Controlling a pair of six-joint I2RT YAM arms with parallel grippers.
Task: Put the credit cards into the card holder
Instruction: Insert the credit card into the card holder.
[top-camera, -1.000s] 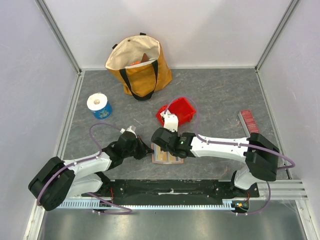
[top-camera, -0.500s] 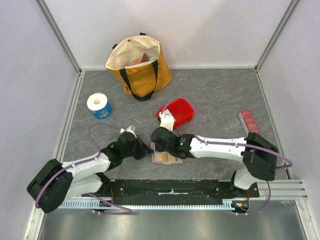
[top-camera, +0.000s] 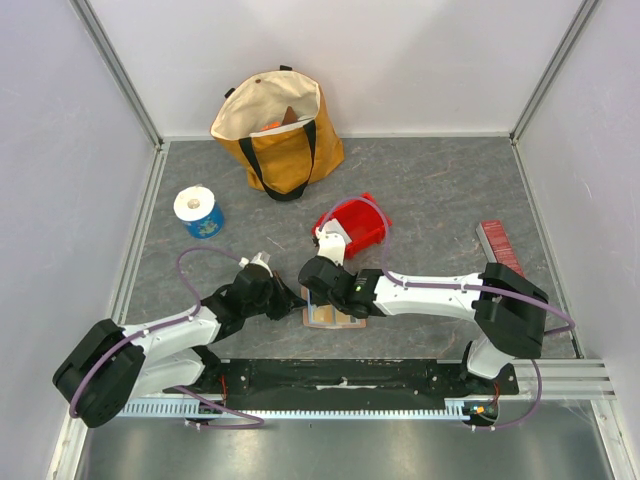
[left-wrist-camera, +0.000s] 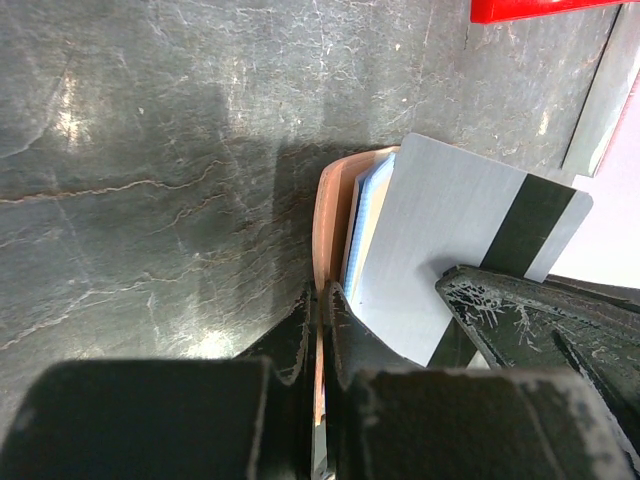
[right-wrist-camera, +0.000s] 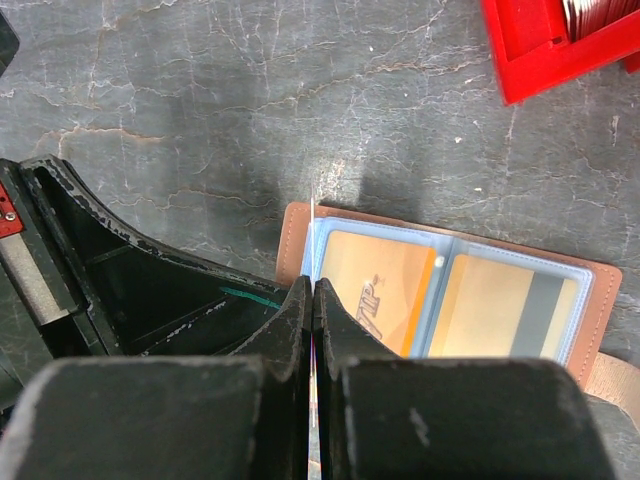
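Right gripper, its two black fingers pressed tight on a thin white plastic card with a black magnetic stripe, is carrying that card edge-down over the left end of the small tan-brown leather-like card holder. The holder is lying open on the grey stone-patterned table, just ahead of the arm bases. Over the past second the right arm has been edging leftward over the holder, uncovering more of the red plastic bin behind it, and the card is now standing at the holder's left margin. Meanwhile the left gripper is staying clamped on the holder's tan cover edge and has not shifted, apparently pinning the wallet so it cannot slide. In the right wrist view two clear sleeves are already showing cards: a yellowish-orange card on the left and a yellowish card with a dark stripe on the right. A pale blue edge is showing behind the white card in the left wrist view; whether it is a sleeve or another card cannot be told. The sideways move suggests the arm is lining the white card up with a sleeve opening at that end. The card does not look inserted yet, so this one seems still to be placed.
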